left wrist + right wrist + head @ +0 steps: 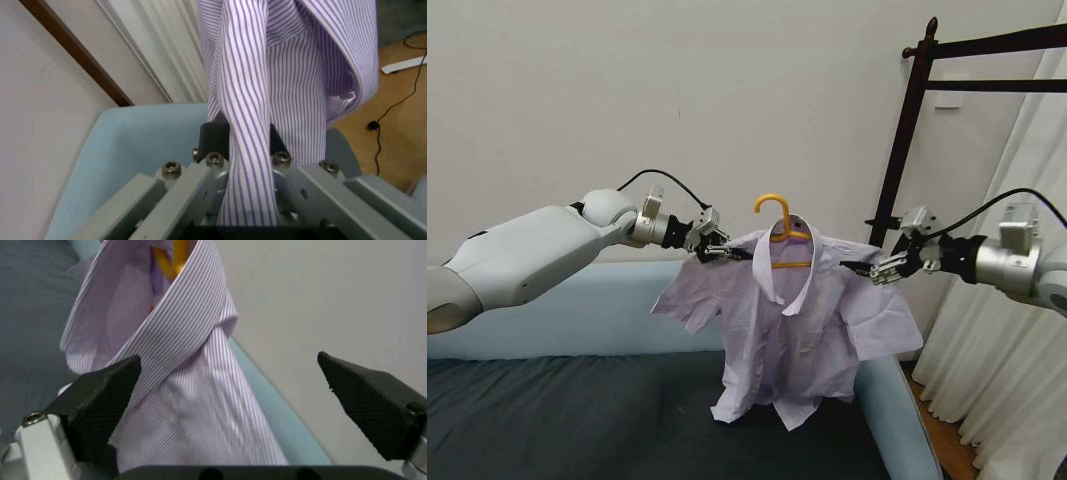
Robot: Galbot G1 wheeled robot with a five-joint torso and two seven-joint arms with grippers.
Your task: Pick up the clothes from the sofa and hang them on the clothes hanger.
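The striped shirt (792,330) hangs above the sofa (577,400) on a yellow hanger (779,225), collar up and hem down, its long axis vertical. The left pincer (719,251) is clamped on one shoulder; the right pincer (879,268) stands apart at the other. Carrying it level should keep the hook upright for the wooden rack (907,120).
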